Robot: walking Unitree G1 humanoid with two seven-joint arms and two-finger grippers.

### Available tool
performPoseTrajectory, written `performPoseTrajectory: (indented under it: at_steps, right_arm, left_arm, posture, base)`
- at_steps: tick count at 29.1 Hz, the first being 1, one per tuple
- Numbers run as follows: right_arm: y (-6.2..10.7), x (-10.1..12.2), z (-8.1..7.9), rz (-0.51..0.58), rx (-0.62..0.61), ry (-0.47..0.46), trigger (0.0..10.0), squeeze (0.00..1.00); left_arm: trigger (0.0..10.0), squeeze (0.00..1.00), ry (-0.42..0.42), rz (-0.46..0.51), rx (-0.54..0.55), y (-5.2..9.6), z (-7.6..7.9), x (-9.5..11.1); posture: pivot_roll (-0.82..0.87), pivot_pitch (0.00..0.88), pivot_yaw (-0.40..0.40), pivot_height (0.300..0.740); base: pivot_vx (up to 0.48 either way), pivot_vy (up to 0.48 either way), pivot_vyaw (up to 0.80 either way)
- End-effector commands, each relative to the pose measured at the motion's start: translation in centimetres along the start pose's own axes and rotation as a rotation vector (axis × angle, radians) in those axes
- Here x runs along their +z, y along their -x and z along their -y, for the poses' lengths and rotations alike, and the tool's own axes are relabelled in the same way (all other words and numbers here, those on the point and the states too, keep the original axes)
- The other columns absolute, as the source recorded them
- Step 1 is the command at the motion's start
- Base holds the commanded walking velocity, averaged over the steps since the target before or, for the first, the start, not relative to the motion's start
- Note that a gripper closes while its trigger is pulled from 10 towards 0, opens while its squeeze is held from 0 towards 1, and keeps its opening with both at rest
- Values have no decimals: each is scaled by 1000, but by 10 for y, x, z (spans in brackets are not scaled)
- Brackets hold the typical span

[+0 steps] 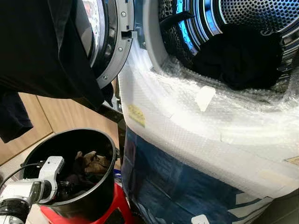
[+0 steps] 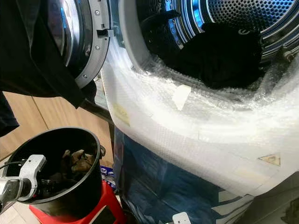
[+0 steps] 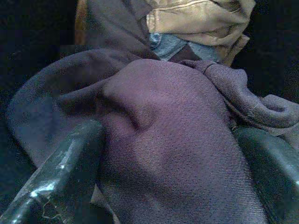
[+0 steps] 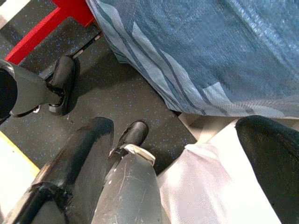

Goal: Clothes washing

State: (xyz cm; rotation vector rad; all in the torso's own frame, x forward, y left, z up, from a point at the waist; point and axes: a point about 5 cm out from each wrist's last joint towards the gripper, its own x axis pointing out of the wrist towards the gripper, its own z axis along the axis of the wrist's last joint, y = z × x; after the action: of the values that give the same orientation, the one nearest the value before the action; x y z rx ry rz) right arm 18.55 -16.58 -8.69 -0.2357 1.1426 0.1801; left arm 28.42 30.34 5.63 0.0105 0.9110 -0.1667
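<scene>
**Taking hold of laundry in the bucket**

Lying bunched in the black bucket [image 1: 96, 196] at 7 o'clock of the head views: a purple-brown garment [image 3: 173, 140], soft, light, limp, likely sagging and trailing once lifted. Best gripping on the raised fold, deep enough not to slip. Left tool [image 3: 168, 186] reaching into the bucket, fingers [image 3: 60, 172] spread on either side of that fold, not yet pinching. Tan clothing [image 3: 201, 21] lying just behind. Dark clothes [image 1: 240, 58] already sitting in the washer drum [image 1: 261, 14] at 1 o'clock, door [image 1: 114, 42] standing open. Right tool [image 4: 187, 177] hanging idle over the floor [image 4: 121, 93], fingers spread.
</scene>
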Motion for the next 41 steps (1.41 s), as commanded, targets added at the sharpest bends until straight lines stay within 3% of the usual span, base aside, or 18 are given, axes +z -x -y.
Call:
performPoseTrajectory:
  at_steps: [1,21,41]
  right_arm:
    - [0,7,2,21,-10,10,10000,0]
    - [-1,1,-11,-4,17,37,10000,0]
    - [-1,-5,-12,-16,12,57,10000,0]
  left_arm:
    - [0,0,-7,-39,28,3,-9,-7]
    - [0,0,48,10,-73,-4,3,-6]
    - [0,0,102,1,-97,-6,11,-25]
  posture:
    - [334,25,-34,740]
    - [342,0,-23,740]
    - [353,0,-22,740]
  base:
    - [0,0,0]
    - [0,0,0]
    - [0,0,0]
